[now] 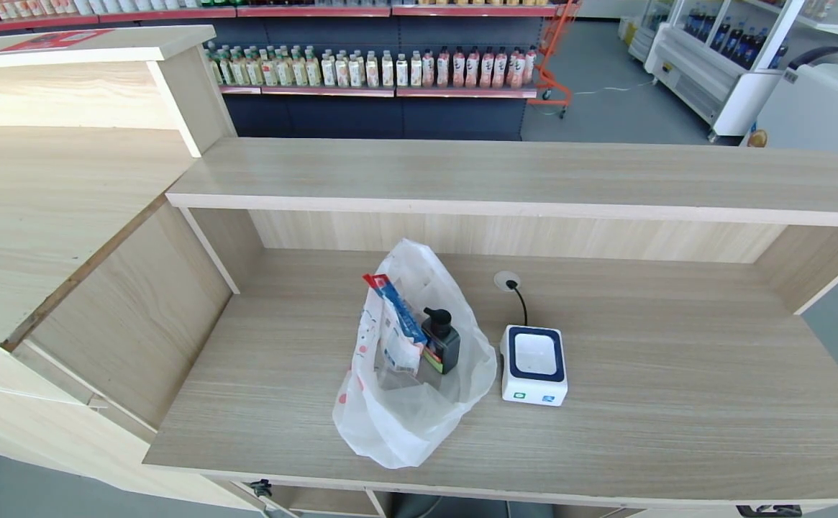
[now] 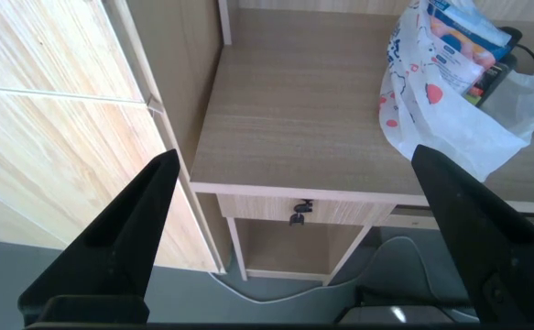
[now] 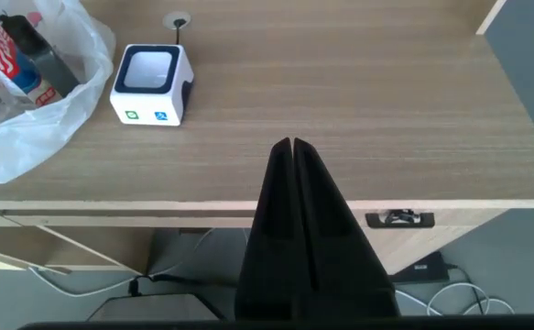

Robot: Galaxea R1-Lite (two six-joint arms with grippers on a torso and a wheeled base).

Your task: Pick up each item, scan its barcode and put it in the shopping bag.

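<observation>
A white plastic shopping bag (image 1: 404, 403) stands open on the wooden counter (image 1: 677, 403). Inside it lean a blue and red packet (image 1: 398, 320) and a dark pump bottle (image 1: 442, 341). Just right of the bag sits the white barcode scanner (image 1: 534, 364) with its blue-rimmed window facing up and a black cable running back. My left gripper (image 2: 294, 174) is open, held off the counter's front left corner, with the bag (image 2: 441, 110) farther off. My right gripper (image 3: 291, 151) is shut with nothing in it, above the counter's front edge, right of the scanner (image 3: 150, 84).
A raised wooden ledge (image 1: 519, 176) runs along the back of the counter, with side panels (image 1: 138, 316) at left and right. A cable port (image 1: 507, 280) lies behind the scanner. Store shelves of bottles (image 1: 383, 68) stand beyond. A drawer lock (image 2: 297, 213) sits under the front edge.
</observation>
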